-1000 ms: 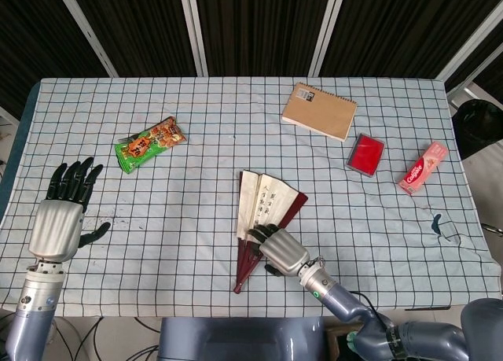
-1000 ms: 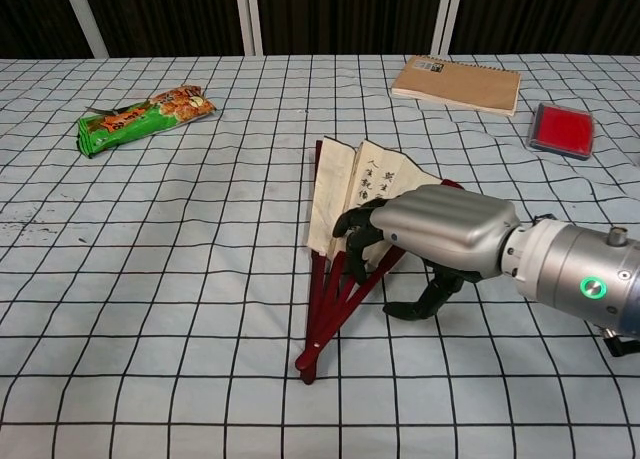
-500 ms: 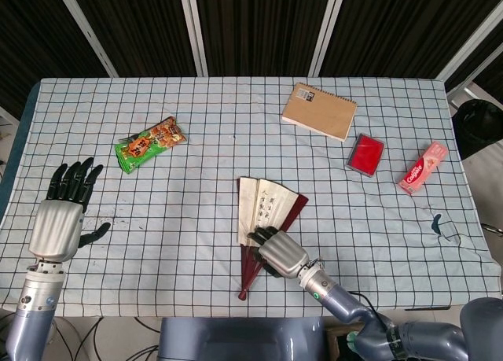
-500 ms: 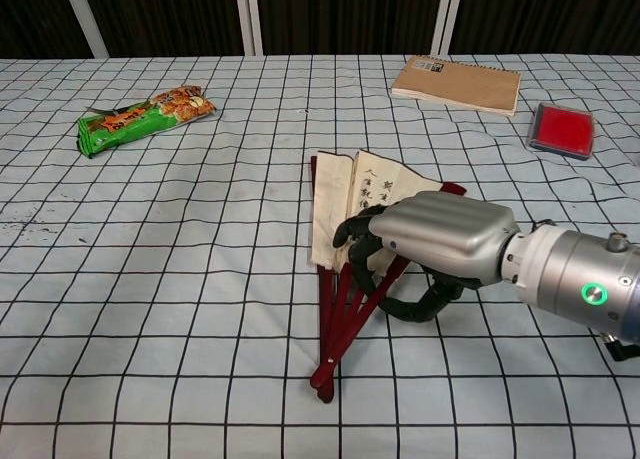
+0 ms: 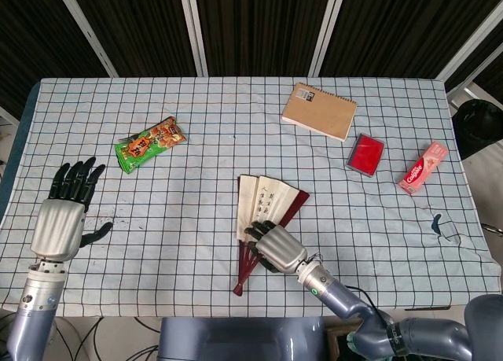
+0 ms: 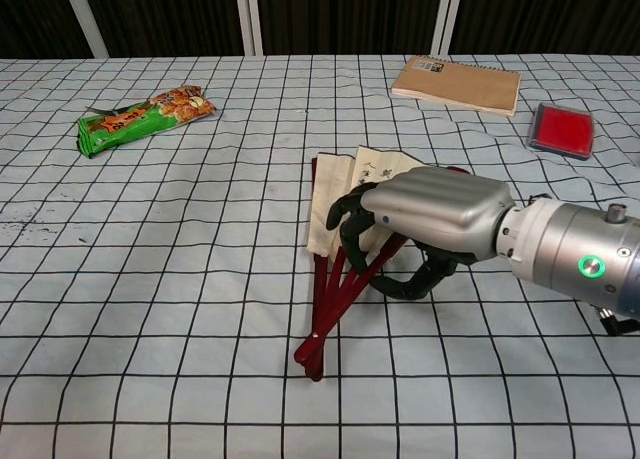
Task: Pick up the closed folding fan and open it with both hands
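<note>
Partly spread fan [image 5: 266, 206] [image 6: 342, 224] was gripped by the right robot hand [image 5: 275, 249] [image 6: 425, 225].
Dark red ribs and cream paper were seen; the left robot hand [image 5: 61, 218] was held open, well apart.

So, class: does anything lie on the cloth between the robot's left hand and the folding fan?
Nothing visible does. Only bare checked cloth lies between the left hand and the folding fan; the snack packet sits farther back, off that line.

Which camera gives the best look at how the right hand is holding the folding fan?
The chest view: the right hand is close and seen side-on, fingers curled over the red ribs of the partly spread folding fan. The head view shows the hand from above, small, its back hiding the contact with the fan.
</note>
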`<state>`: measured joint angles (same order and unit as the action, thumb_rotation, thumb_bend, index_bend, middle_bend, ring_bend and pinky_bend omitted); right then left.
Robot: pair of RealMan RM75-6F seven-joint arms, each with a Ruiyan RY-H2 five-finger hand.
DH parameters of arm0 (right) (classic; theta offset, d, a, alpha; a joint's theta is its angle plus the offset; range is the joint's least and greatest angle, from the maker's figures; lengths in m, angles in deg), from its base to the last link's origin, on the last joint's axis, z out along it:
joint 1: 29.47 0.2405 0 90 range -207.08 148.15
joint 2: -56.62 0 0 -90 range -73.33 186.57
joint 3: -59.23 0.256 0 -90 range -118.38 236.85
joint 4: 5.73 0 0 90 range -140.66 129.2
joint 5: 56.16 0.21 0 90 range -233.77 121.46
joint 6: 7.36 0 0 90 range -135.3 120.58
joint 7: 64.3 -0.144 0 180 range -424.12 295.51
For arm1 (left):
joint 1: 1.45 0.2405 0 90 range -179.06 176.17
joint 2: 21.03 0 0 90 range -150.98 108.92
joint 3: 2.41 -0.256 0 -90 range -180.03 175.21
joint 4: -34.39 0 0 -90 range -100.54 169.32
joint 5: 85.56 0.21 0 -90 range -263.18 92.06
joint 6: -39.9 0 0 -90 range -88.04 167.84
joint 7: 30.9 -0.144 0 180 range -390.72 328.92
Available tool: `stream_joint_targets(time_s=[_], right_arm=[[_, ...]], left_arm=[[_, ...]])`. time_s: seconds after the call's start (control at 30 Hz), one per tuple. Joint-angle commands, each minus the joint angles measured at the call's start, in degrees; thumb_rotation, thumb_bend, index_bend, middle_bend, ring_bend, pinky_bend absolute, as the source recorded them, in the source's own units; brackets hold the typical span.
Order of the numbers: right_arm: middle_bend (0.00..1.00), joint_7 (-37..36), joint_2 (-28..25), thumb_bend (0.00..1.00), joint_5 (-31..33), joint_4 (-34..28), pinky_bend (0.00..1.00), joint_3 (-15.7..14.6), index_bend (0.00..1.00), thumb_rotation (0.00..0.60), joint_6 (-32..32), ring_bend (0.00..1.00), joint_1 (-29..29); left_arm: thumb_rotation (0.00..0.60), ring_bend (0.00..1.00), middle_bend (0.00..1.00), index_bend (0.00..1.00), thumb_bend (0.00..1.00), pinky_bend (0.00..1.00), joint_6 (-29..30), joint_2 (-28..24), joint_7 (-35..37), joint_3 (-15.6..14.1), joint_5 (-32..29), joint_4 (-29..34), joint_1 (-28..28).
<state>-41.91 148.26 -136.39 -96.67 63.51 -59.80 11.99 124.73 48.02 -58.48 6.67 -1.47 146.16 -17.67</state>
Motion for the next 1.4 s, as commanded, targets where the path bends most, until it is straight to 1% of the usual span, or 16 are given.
stream_joint_targets(time_s=[0.03,0.2,0.4,0.73,0.77,0.83,0.87,1.03,1.13,1.23,1.4], right_arm=[[0.18,0.24,-0.16,0.78,0.57,-0.38,0.21,0.58,0.68,0.600,0.00,0.12,0.32],[0.19,0.24,-0.17,0.81,2.32,-1.23,0.21,2.38,0.69,0.600,-0.03,0.12,0.96],[0.20,0.34,-0.42,0.83,5.41,-2.71,0.21,5.87,0.71,0.600,-0.23,0.12,2.27],[0.22,1.27,-1.54,0.87,12.89,-5.26,0.21,14.38,0.75,0.600,-0.63,0.12,6.31],[0.22,1.56,-1.62,0.87,13.88,-5.43,0.21,15.20,0.75,0.600,-0.61,0.12,6.86],[0.22,2.26,-1.44,0.87,17.61,-5.33,0.21,19.04,0.75,0.600,-0.87,0.12,9.05],[0.22,2.81,-1.42,0.88,19.16,-5.40,0.21,19.79,0.75,0.600,-0.88,0.12,9.70],[0.22,4.65,-1.23,0.89,26.70,-6.11,0.21,23.06,0.75,0.600,-2.43,0.12,12.48],[0.23,4.97,-1.06,0.89,29.90,-6.65,0.21,24.33,0.76,0.600,-3.49,0.12,13.57],[0.23,5.24,-0.75,0.90,34.77,-7.78,0.21,26.76,0.77,0.600,-5.22,0.12,15.40],[0.24,6.68,-0.87,0.90,40.51,-8.84,0.21,29.26,0.77,0.600,-7.59,0.12,18.31]], left_arm=[[0.600,0.00,0.00,0.00,0.00,0.00,-0.10,0.02,0.08,0.04,-0.05,-0.02,-0.09],[0.600,0.00,0.00,0.00,0.00,0.00,-0.48,0.09,0.02,0.27,-0.15,0.05,-0.48],[0.600,0.00,0.00,0.00,0.00,0.00,-1.33,0.16,-0.10,0.94,-0.51,0.07,-1.39],[0.600,0.00,0.00,0.00,0.00,0.00,-3.18,0.46,0.39,2.89,-2.06,-0.67,-3.64],[0.600,0.00,0.00,0.00,0.00,0.00,-3.24,0.42,0.54,3.08,-2.17,-0.75,-3.80],[0.600,0.00,0.00,0.00,0.00,0.00,-3.36,0.17,1.24,3.80,-2.67,-1.11,-4.21],[0.600,0.00,0.00,0.00,0.00,0.00,-3.41,0.05,1.47,3.90,-2.81,-1.24,-4.29],[0.600,0.00,0.00,0.00,0.00,0.00,-3.43,-0.41,2.99,4.26,-3.87,-2.05,-4.38],[0.600,0.00,0.00,0.00,0.00,0.00,-3.50,-0.52,3.70,4.33,-4.43,-2.62,-4.39],[0.600,0.00,0.00,0.01,0.00,0.00,-3.59,-0.47,5.04,4.55,-5.58,-3.70,-4.36],[0.600,0.00,0.00,0.02,0.00,0.00,-3.79,0.14,6.79,4.86,-7.10,-5.40,-4.50]])
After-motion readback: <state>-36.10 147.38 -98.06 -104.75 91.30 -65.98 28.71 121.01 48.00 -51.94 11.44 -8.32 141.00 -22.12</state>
